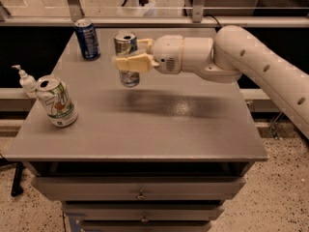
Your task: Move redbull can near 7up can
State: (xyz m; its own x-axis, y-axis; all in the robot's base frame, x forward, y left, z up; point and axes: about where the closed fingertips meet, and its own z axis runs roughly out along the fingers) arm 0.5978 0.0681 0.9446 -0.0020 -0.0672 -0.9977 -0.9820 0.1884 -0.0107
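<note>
arm (260, 62): stretched out level from the right | gripper (127, 59): clamped on redbull can (129, 78), aloft

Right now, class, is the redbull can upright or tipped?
Upright: the redbull can is vertical, top up, clamped in the gripper above the table, toward its back.

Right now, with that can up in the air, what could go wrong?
The tool is over the back middle of the table, shut on the redbull can and holding it above the top. If the grip slips, the can could drop and roll. The 7up can stands near the left edge, so coming in too close might knock it off. The blue can stands at the back, just left of the tool, and could get brushed.
</note>
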